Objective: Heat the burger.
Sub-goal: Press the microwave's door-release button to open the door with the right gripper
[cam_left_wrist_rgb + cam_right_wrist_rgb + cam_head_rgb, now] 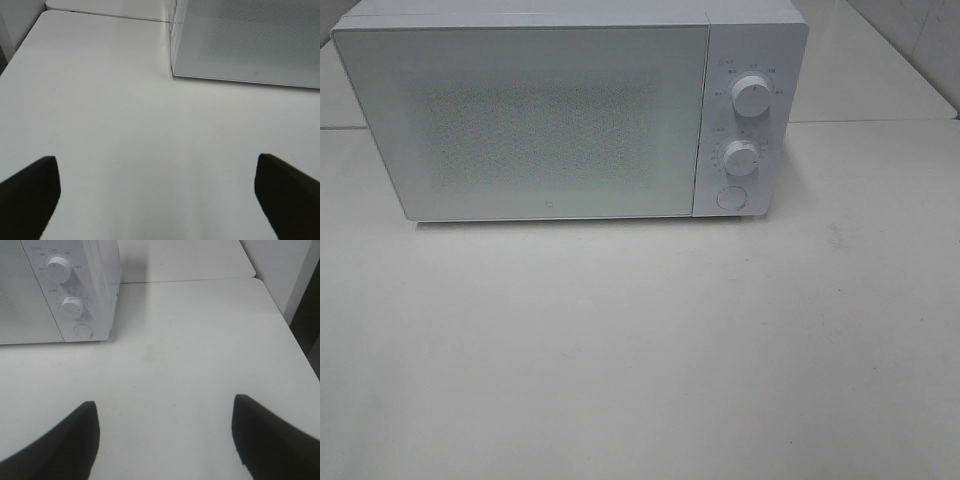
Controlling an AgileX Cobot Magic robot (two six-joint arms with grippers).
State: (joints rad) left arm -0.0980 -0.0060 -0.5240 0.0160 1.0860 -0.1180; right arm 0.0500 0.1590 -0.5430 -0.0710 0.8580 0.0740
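Left gripper (156, 170): dark fingers (30, 195) spread wide, nothing between them, hanging over the worktop (125, 115) toward its left edge. Right gripper (165, 407): fingers (270, 435) also wide, holding nothing, over the worktop's right side.

Burger: not in sight in any view, so where it is, which way it points and its long axis cannot be told.

Near and middle worktop: plain white, open room across the full width.

Far side: white microwave (550, 120) stands by the far edge, front facing the near edge, long axis running left-right. Door (520, 120) shut, frosted with a dotted panel; inside cannot be seen. Control strip at its right end: upper knob (752, 97), lower knob (741, 157), round button (731, 197) below them.

Free strip of worktop left of the microwave up to the rounded far-left corner; a wider one on the right up to the far-right corner. A seam runs there, with a second white surface (880, 70) beyond it.
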